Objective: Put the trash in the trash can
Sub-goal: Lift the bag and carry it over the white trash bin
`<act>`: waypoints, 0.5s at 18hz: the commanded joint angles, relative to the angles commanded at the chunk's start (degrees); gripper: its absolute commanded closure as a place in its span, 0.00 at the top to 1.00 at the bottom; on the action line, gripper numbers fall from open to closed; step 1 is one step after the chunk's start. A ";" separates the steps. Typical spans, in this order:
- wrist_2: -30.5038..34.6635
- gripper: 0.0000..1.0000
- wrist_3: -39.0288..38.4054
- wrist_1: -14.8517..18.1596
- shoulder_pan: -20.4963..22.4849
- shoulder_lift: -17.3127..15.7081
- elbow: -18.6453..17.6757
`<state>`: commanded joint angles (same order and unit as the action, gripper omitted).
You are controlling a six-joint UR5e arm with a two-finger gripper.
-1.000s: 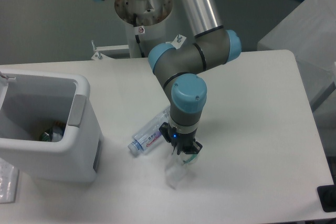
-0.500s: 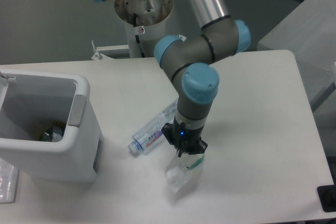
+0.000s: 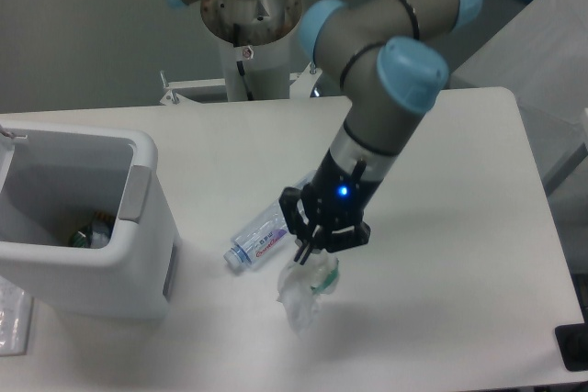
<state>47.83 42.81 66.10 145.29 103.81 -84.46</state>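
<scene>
The clear crushed water bottle (image 3: 260, 238) with a blue-red label lies on the white table, left of my gripper. My gripper (image 3: 317, 247) points down and is shut on the top of the crumpled translucent wrapper (image 3: 302, 294) with a green marking, which hangs below it, lifted off the table. The large white trash can (image 3: 138, 254) stands at the left edge of the table, open at the top, with a grey panel on its right side. It is well left of the gripper.
Some rubbish (image 3: 92, 229) lies inside the trash can. The robot's base column (image 3: 250, 20) stands at the table's back edge. A grey box (image 3: 542, 61) is off the table at the right.
The arm has risen and swung, lifting the wrapper off the table. The gripper has stayed shut on it. The bottle has not moved.
</scene>
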 joint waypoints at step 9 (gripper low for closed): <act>-10.74 0.00 -7.64 -0.35 -2.90 -5.63 -0.61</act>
<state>37.10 35.17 65.74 142.39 98.18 -85.08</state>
